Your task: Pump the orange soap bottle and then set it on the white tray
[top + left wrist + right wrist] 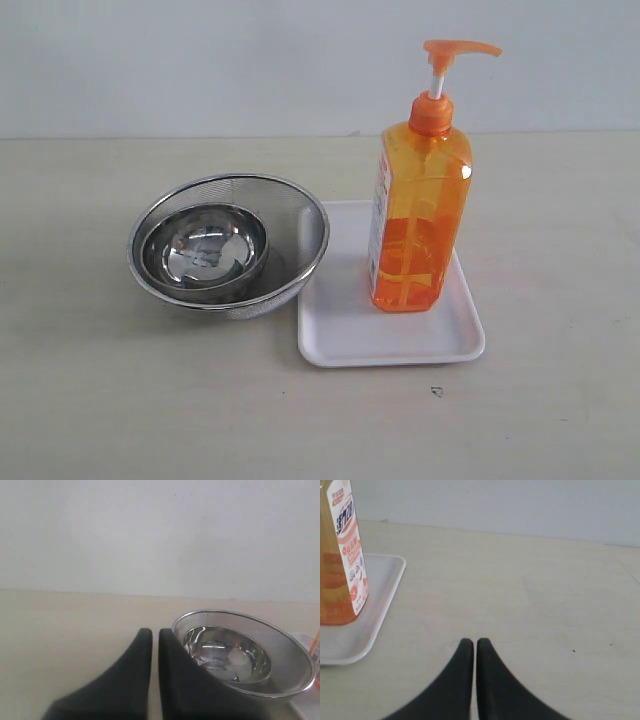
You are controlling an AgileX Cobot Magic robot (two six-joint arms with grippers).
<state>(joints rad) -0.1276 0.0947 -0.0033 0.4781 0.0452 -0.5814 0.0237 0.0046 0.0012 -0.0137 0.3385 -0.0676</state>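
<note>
Nearest, each wrist view puts a black tool right under the camera. Our left tool (155,632) is closed, with only a hairline between its tips, and we see nothing gripped in it. It hangs over bare desk (80,400), with the strainer (285,645) just beyond it. Our right tool (474,642) is likewise closed tip to tip on nothing, above open desk and apart from the tray (380,595), which lies to its left.

Turning to the exterior view, closest to us comes a stretch of pale desk carrying one small dark speck (436,391). Next lies the white tray, flat on the desk with its low rim all round. On it we find the bottle (420,200), upright, its base inside the rim and set toward the tray's right and far part. Its lower half looks a deeper orange with liquid, and its printed label faces left. The pump head sits raised on its white stem with the spout pointing right. Left of the tray sits the steel mesh strainer. Its rim overlaps the tray's left edge in our view, though we cannot tell whether the two touch. A smaller shiny bowl (205,250) rests inside the strainer. Farthest back, the desk ends at a plain pale wall (200,60).
</note>
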